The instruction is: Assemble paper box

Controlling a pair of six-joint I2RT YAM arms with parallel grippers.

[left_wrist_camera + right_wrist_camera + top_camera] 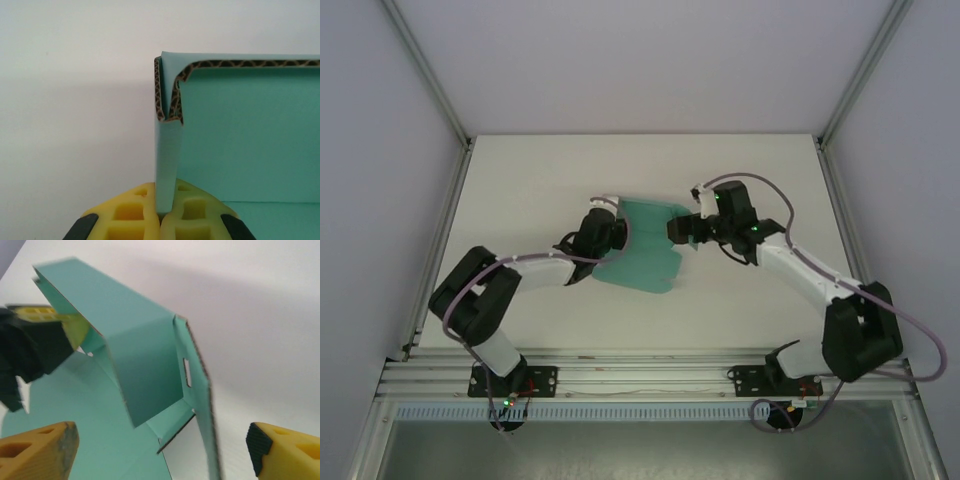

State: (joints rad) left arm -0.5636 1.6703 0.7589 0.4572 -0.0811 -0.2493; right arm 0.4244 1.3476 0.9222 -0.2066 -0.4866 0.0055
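The left gripper [165,217] had its yellow fingers [127,212] clamped together on an upright flap of the teal paper box [250,135], which rose from between them. The right gripper [160,440] had its fingers [35,450] wide apart, with the box's slotted wall [197,385] between them, touching neither.

A white desk [535,180] is sitting between pale walls [365,150]. Aluminium posts [428,68] are rising at its far corners, and a slotted rail [640,377] is crossing its near edge.
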